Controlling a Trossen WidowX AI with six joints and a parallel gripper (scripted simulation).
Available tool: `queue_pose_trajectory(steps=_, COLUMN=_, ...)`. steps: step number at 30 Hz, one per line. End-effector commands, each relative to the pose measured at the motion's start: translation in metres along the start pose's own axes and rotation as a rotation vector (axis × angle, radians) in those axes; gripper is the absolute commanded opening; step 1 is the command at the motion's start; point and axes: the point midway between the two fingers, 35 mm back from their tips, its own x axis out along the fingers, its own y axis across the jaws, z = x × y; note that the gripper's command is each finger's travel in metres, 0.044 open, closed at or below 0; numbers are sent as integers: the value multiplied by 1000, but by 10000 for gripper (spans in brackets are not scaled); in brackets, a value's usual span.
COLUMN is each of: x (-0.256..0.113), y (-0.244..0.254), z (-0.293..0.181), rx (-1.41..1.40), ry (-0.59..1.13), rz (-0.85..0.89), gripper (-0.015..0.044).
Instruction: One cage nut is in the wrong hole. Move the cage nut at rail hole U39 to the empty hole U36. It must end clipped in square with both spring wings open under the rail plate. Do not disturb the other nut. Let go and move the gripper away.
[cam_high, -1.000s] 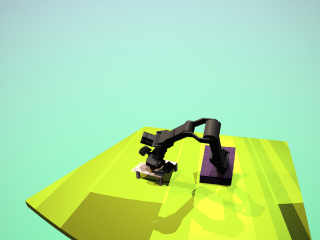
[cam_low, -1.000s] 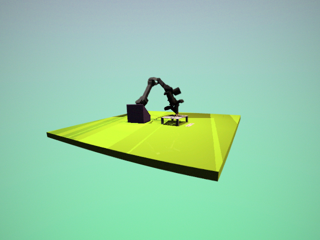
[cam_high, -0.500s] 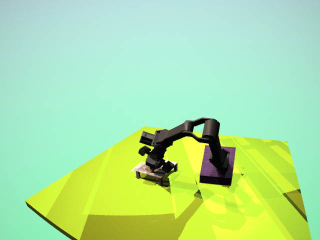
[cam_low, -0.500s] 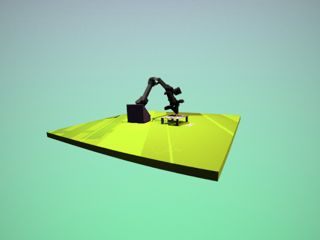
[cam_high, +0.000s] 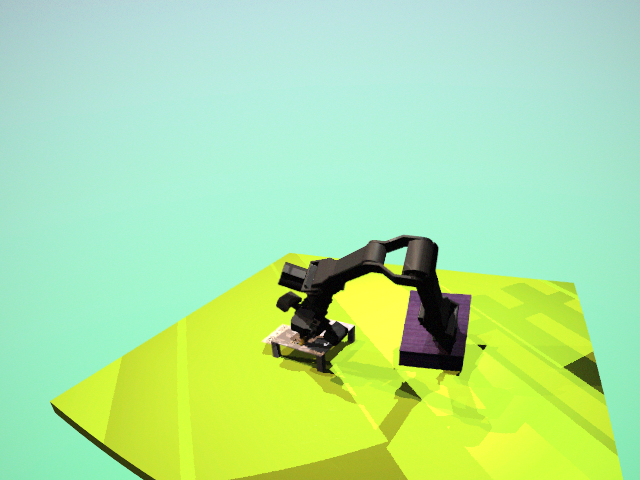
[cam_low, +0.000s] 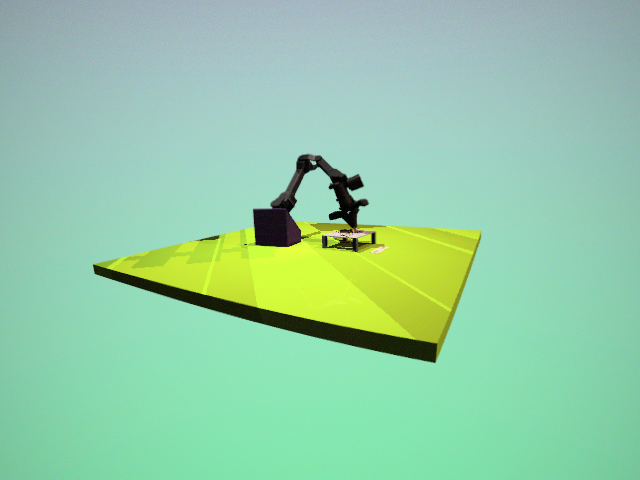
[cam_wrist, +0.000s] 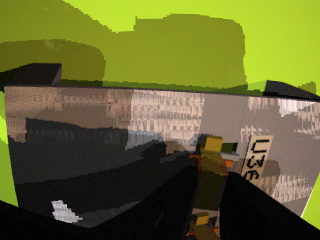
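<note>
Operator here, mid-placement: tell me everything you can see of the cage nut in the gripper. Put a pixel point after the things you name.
The cage nut (cam_wrist: 212, 167) is small, with a yellowish block-like body and orange parts jutting out low on both sides. The gripper (cam_wrist: 208, 180) is shut on it, black fingers closing from both sides. It sits at the rail plate (cam_wrist: 225, 112), beside the U36 label (cam_wrist: 258, 157). Its material, exact tilt, and whether its wings are under the plate, I cannot tell.

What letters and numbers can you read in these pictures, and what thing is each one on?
"U36", on the cream label on the rail plate; its last digit is partly cut off.
The pale strip beside the rail stand: too small to tell if it has writing.
</note>
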Motion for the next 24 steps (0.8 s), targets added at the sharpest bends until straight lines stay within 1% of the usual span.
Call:
queue_pose_trajectory(steps=1, x=1, y=1, z=-1, rx=-2, ry=0, rz=11, gripper=26)
queue_pose_trajectory(steps=24, x=2, y=-1, z=-1, rx=-3, ry=0, rz=53, gripper=26)
